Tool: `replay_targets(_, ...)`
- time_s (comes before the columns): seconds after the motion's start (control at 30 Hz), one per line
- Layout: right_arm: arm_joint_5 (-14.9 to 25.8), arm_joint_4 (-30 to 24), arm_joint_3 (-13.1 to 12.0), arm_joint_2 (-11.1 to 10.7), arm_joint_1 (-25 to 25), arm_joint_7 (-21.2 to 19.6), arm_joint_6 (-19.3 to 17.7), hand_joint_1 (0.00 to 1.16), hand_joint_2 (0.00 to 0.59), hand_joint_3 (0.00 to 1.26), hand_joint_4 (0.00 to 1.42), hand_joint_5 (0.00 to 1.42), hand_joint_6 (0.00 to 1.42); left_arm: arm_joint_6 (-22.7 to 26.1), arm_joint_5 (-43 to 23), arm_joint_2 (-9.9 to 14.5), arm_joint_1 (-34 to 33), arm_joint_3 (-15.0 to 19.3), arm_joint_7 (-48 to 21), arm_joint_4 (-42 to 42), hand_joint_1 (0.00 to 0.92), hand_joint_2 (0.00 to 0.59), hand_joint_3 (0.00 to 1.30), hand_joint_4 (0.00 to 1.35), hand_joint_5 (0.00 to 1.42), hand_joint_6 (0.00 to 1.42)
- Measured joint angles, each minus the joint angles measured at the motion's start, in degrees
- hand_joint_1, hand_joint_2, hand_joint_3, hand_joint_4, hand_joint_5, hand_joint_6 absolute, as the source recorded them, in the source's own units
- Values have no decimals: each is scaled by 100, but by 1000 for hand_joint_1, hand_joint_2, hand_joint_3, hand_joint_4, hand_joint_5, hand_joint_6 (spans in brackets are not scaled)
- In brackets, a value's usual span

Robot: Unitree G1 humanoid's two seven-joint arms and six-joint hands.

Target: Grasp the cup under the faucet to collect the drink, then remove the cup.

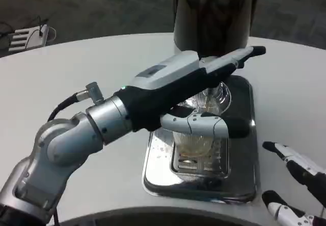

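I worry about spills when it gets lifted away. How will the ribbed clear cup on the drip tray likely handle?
The cup looks rigid and ribbed, so a hand wrapped around it probably won't slip. Any liquid in it would add weight and could slosh. It stands on the slotted tray, so dragging may catch; lifting straight seems safer.

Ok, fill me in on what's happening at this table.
The robot's left hand reaches over a ribbed clear cup that stands on the grate of a silver drip tray under a dark drink dispenser. Its fingers are spread above the cup; they don't grip it. The right hand waits, open, beside the tray.
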Motion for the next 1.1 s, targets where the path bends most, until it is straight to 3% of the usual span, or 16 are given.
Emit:
replay_targets(0.07, 650, 262, -176, 226, -9, -265, 81, 523, 326, 0, 0, 0, 88, -22, 3, 30, -1, -11, 12, 0, 0, 93, 0, 0, 74, 14)
replay_targets(0.27, 1341, 1052, -167, 309, -115, -944, -149, 627, 286, 0, 0, 0, 96, -38, -2, 54, 0, -15, 38, 3, 0, 84, 0, 0, 64, 9)
replay_targets(0.53, 1569, 1984, 252, 258, -390, -1606, -687, 713, 252, 0, 0, 0, 51, -44, -29, 99, 9, 31, 42, -3, 0, 76, 0, 0, 63, 9)
replay_targets(0.73, 1536, 2554, 654, 231, -900, -2094, -801, 722, 255, 0, 0, 0, 48, -44, -37, 115, 28, 87, 43, -25, 0, 73, 0, 0, 62, 9)
replay_targets(1.1, 1536, 3374, 954, 184, -1632, -2588, -829, 737, 248, 0, 0, 0, 48, -44, -134, 154, 60, 210, 1, -34, 0, 68, 0, 0, 62, 9)
